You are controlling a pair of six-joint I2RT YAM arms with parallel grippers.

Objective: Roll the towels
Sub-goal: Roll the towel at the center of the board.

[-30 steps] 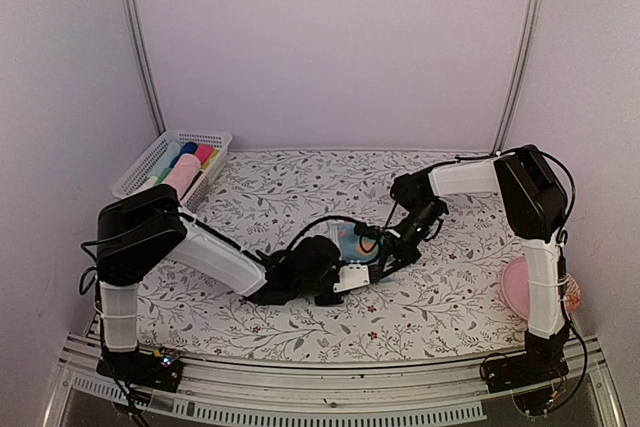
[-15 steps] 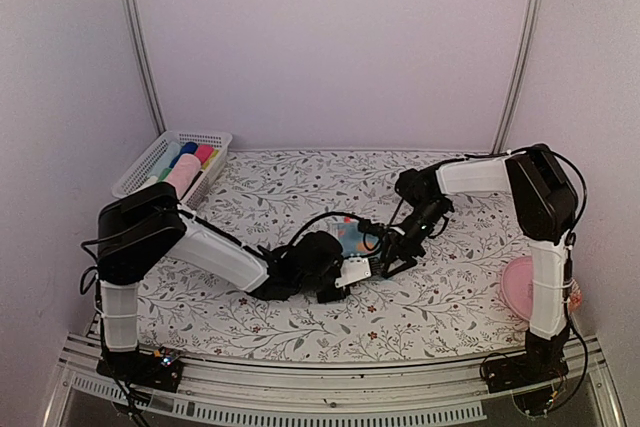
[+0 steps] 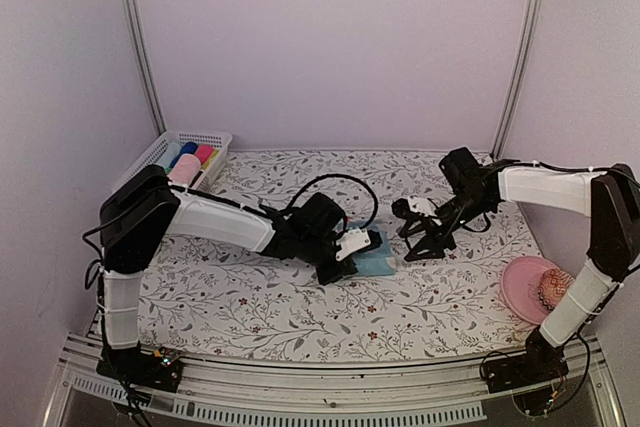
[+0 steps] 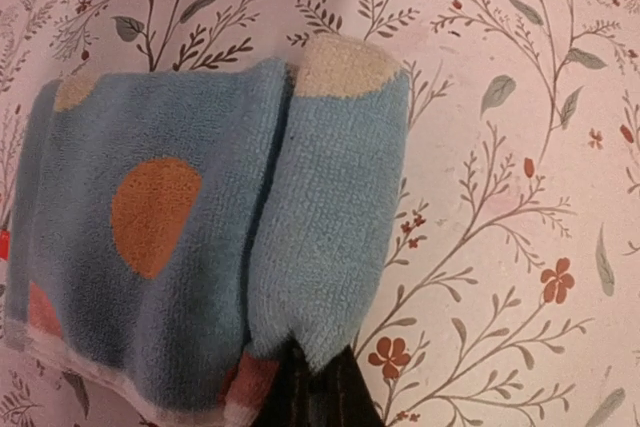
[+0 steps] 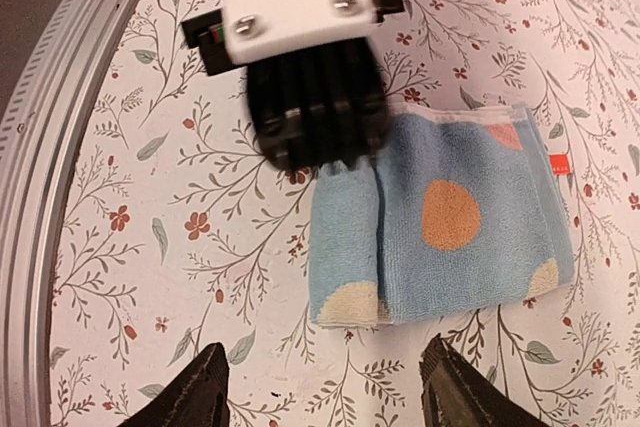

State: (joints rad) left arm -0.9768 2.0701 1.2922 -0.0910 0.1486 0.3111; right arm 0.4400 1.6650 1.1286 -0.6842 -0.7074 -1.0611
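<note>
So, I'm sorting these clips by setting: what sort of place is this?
Probably a robot test booth rather than a home: plain pale walls and metal poles enclose a floral-covered table, and two arms are bolted to a rail at its near edge.

Two robot arms stand at the near edge of the table: one left arm and one right arm. One light blue towel lies on the single flower-printed tablecloth, and it bears one full orange dot. One white basket sits at the back left, holding at least four rolled cloths (they overlap, so the exact tally cannot be told). One round pink plate carries one small patterned thing. Two metal poles rise at the back.
</note>
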